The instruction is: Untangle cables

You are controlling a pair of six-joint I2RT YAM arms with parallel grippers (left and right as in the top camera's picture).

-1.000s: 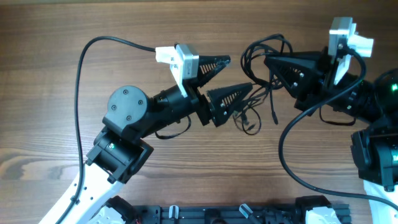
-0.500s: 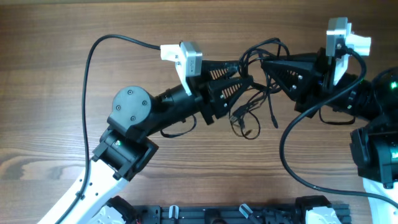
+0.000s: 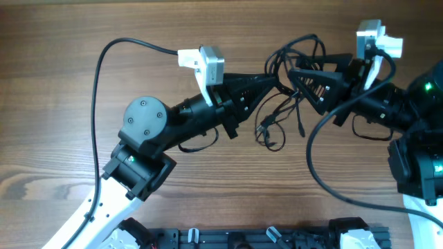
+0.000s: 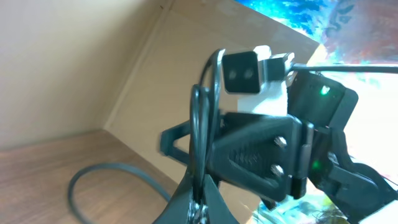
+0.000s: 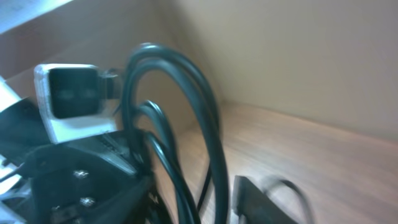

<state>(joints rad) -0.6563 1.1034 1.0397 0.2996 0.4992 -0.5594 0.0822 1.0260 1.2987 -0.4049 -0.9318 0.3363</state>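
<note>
While left fingers pinch one cable bundle, right fingers stand parted

Open surface at far left, cables hanging between left pincer and right pincer tips, blocking the narrow middle gap

place: probably lab | wooden table | cardboard backdrop
</note>
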